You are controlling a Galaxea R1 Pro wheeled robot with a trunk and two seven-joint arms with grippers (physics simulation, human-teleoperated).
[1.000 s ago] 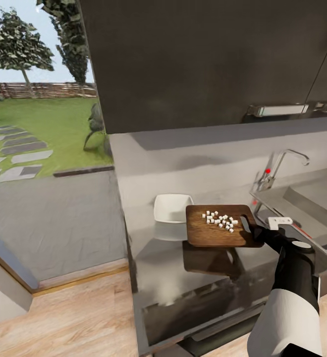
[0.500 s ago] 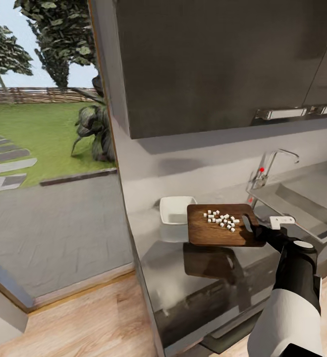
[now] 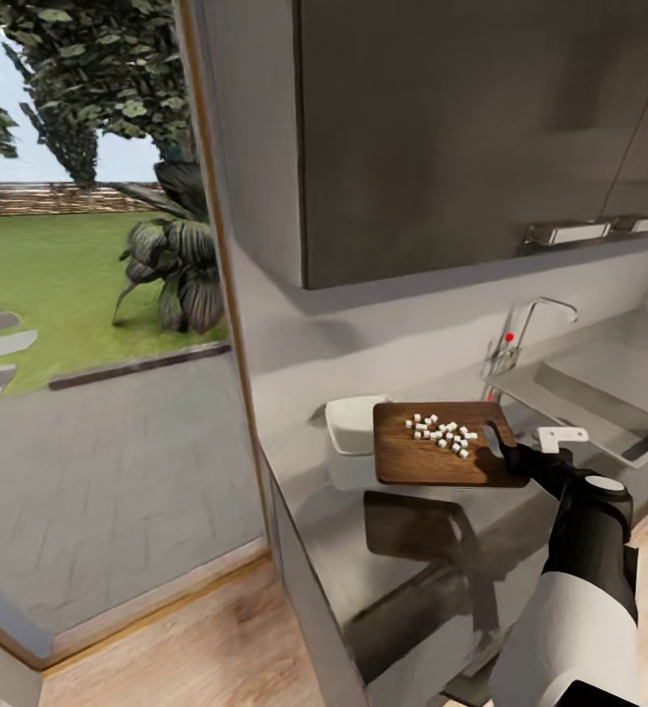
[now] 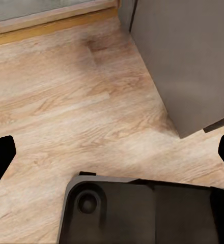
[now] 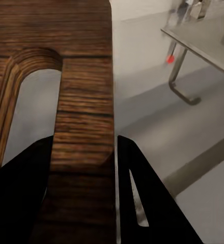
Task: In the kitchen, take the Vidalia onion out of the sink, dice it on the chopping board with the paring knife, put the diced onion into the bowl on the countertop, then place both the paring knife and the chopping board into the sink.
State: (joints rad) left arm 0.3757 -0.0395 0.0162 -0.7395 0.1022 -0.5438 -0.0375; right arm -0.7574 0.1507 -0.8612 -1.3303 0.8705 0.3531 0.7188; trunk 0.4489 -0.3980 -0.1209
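Observation:
My right gripper (image 3: 511,457) is shut on the handle end of the dark wooden chopping board (image 3: 417,463), holding it level a little above the grey countertop (image 3: 334,516). The diced Vidalia onion (image 3: 442,433), a cluster of tiny white cubes, lies on the board. The white bowl (image 3: 347,424) stands on the countertop just beyond the board's far left corner. In the right wrist view the black fingers (image 5: 137,173) clamp the board (image 5: 86,101) beside its slot hole. The sink (image 3: 599,393) with its chrome tap (image 3: 535,319) is to the right. The paring knife is out of view. My left gripper (image 4: 112,152) hangs open over the wooden floor.
Dark wall cabinets (image 3: 461,128) hang above the counter. Left of the counter's end, a glass wall gives onto a garden with a patio (image 3: 98,452). The left wrist view takes in the robot's dark base (image 4: 142,211) and a grey cabinet side (image 4: 193,61).
The whole picture has shifted, so the camera has moved along the counter. The board stays level in my right gripper with the dice on it, a little nearer the bowl.

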